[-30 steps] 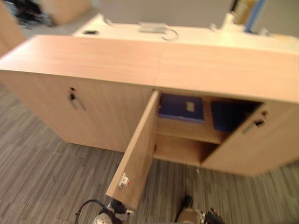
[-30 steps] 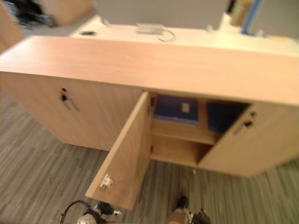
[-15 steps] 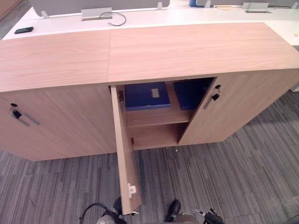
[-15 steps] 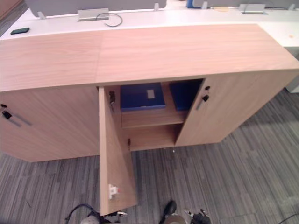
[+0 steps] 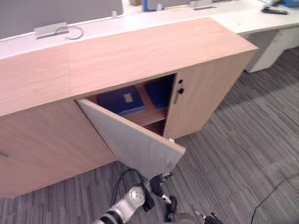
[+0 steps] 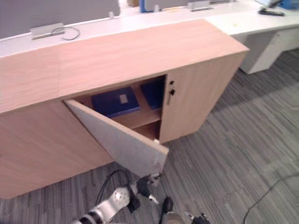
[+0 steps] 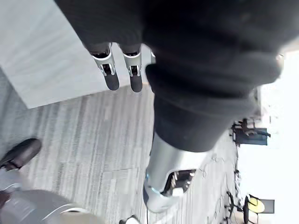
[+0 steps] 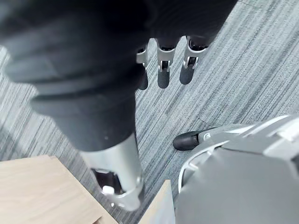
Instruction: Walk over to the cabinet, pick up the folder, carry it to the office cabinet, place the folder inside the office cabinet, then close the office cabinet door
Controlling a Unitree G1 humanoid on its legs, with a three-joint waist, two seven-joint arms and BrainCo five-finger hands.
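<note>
The wooden office cabinet (image 5: 140,51) stands in front of me with its middle door (image 5: 131,140) swung partway out. On the upper shelf inside lies a blue folder (image 5: 120,100) with a white label, and a second blue folder (image 5: 159,91) sits beside it. My left hand (image 5: 158,186) is at the door's outer lower corner. Its straight fingers (image 7: 110,70) rest open against the door's pale face (image 7: 42,56). My right hand (image 8: 161,70) hangs open over the carpet and holds nothing.
The cabinet's right door (image 5: 196,98), with a black lock and handle (image 5: 179,91), and its left door (image 5: 42,149) stand beside the opening. White desks (image 5: 261,23) run behind and to the right. Striped grey carpet (image 5: 243,154) lies to the right.
The whole view has shifted, so the camera moved. The middle door has swung from square-on to partway toward the cabinet. My left arm now shows at the door's lower corner.
</note>
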